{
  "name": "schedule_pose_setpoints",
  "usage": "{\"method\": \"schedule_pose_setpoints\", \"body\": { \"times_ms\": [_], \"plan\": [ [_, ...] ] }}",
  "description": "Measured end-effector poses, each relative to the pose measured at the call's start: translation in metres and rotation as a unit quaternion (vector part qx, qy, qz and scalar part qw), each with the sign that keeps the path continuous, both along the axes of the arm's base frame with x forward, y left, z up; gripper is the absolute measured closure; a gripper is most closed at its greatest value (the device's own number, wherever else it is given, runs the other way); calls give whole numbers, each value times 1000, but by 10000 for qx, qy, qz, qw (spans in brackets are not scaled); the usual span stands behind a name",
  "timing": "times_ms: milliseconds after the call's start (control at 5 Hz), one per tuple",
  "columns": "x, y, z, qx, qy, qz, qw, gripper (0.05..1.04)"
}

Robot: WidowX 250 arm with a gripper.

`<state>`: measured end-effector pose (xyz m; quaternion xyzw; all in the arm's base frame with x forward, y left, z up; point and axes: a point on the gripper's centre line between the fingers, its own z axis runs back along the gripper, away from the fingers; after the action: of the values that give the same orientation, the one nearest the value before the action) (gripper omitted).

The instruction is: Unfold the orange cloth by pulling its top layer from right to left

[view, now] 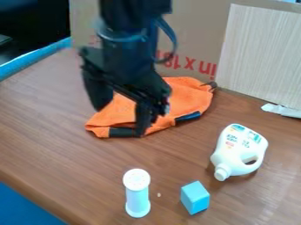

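Observation:
The black gripper (120,121) hangs at the upper left of the centre, its two fingers spread apart with nothing visible between them. Behind and below it lies a crumpled orange cloth (191,94) with dark and blue edging; the right finger overlaps the cloth in view, and I cannot tell whether they touch. A white jug-shaped bottle (238,149) lies on its side at the right, cap toward the front. Nearer the front are a white-topped, pale blue cylindrical shaker (137,193), standing upright, and a light blue block (194,197) to its right.
The brown wooden table (53,132) has a blue edge at the back left. A cardboard sheet (200,30) and a pale wood-grain panel (264,57) stand along the back. A white scrap (282,110) lies at the far right, before the panel.

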<state>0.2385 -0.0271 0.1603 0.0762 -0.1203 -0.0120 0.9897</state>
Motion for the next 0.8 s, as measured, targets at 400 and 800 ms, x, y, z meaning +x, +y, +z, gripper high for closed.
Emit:
{"method": "schedule_pose_setpoints", "body": {
  "times_ms": [400,800],
  "plan": [
    [44,2,-22,649,-45,65,9979,83],
    [96,-2,-36,963,-37,389,9946,83]
  ]
}}
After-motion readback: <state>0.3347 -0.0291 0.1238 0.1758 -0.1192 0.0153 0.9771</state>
